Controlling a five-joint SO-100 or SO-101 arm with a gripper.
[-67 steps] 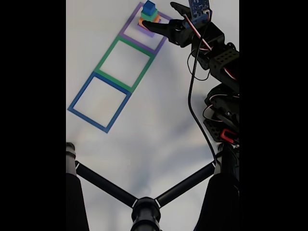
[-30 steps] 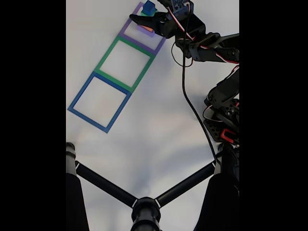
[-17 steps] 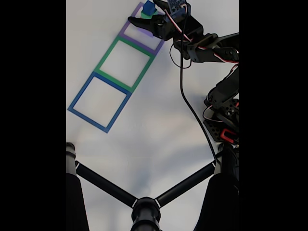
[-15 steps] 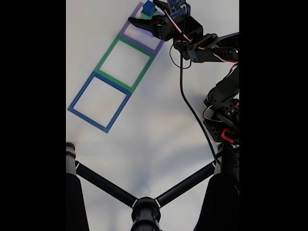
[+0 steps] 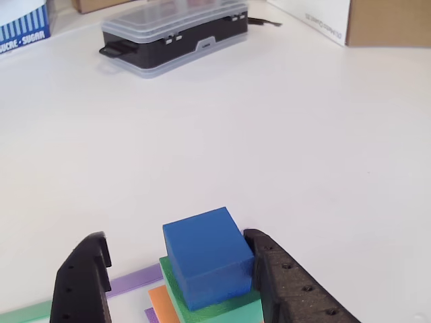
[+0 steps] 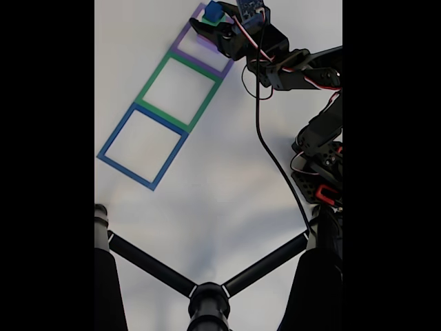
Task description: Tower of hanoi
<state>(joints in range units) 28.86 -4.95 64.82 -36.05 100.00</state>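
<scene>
Here the blue cube (image 5: 207, 257) tops a stack, sitting on a green block (image 5: 222, 309) above an orange block (image 5: 161, 304), inside the purple square (image 6: 204, 48) at the far end of the white surface (image 5: 289, 134). The gripper (image 5: 180, 279) straddles the cube with jaws parted: the right finger touches it, the left stands clear. A clear-lidded case (image 5: 174, 33) lies far behind.
</scene>
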